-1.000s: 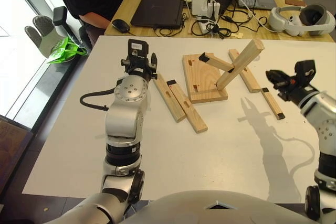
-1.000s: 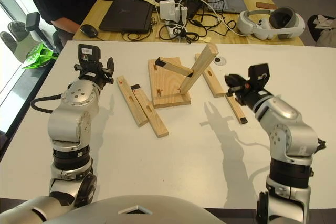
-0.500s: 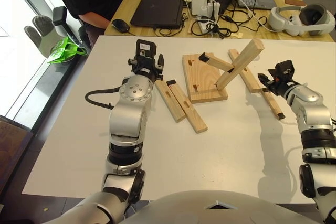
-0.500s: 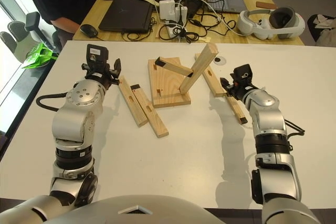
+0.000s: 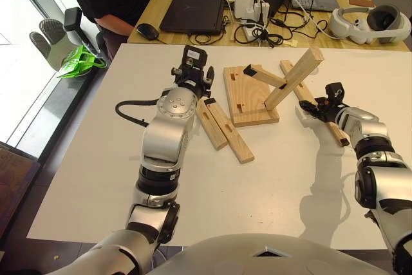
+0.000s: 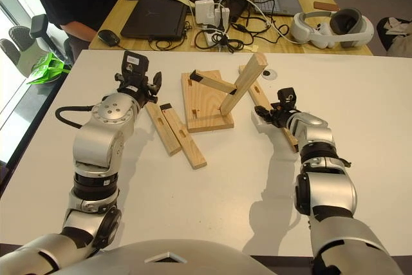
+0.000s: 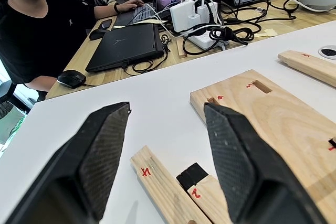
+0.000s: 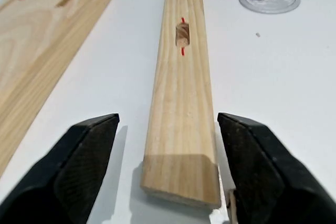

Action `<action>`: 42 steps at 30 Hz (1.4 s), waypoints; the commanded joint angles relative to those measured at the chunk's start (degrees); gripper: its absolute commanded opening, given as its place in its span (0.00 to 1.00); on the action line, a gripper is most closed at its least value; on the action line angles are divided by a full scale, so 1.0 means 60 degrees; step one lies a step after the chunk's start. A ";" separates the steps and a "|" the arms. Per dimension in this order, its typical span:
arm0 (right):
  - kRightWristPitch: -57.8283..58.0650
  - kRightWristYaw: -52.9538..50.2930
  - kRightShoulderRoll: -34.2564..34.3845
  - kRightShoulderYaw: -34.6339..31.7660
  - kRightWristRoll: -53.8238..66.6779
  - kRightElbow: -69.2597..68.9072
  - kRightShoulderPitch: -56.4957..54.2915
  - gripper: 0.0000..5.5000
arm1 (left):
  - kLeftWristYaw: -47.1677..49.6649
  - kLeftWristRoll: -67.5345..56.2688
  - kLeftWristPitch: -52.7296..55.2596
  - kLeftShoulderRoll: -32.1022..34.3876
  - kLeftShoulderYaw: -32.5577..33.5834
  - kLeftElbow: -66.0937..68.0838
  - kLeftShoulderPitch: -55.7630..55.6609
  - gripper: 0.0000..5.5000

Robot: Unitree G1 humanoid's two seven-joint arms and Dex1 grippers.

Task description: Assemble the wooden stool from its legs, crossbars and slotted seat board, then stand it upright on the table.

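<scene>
Plainly the right pincer [image 8: 167,124] gapes empty astride a flat leg [image 8: 181,77] running lengthwise away from it.

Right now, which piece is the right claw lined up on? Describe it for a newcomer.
On the white table, right of the seat board, a leg lies flat, its near end within the open right claw. Unlike the thinner black-tipped crossbar beside it, it has a red-marked slot.

Straddled the end of a flat leg [image 8: 181,77] with the right gripper [image 8: 168,121] spread, table [image 5: 257,191] showing either side. Faced two flat pieces [image 7: 168,192] and the seat board [image 7: 273,114] past the wide-spread left gripper [image 7: 167,109]. Crowded above that board by a leaning leg [image 5: 296,78] and crossbar [image 5: 264,75]. Offered broad bare table toward the near edge.
</scene>
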 commanded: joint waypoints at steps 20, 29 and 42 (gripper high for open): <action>-0.0747 -0.0826 0.0054 -0.0462 -0.0462 0.0998 -0.1206 0.37 | 0.0334 0.0150 -0.0258 -0.0283 -0.0021 0.0219 0.0023 0.47; -0.1089 0.0069 -0.0128 -0.1150 0.0504 -0.1374 -0.1918 0.37 | 0.0568 0.0281 -0.0536 -0.0312 0.0273 0.0223 0.0235 0.47; 0.1204 0.2629 -0.1556 -0.1536 0.3549 -0.7515 -0.4228 0.37 | 0.0122 -0.0057 -0.0552 0.0450 0.1564 0.0221 0.0196 0.47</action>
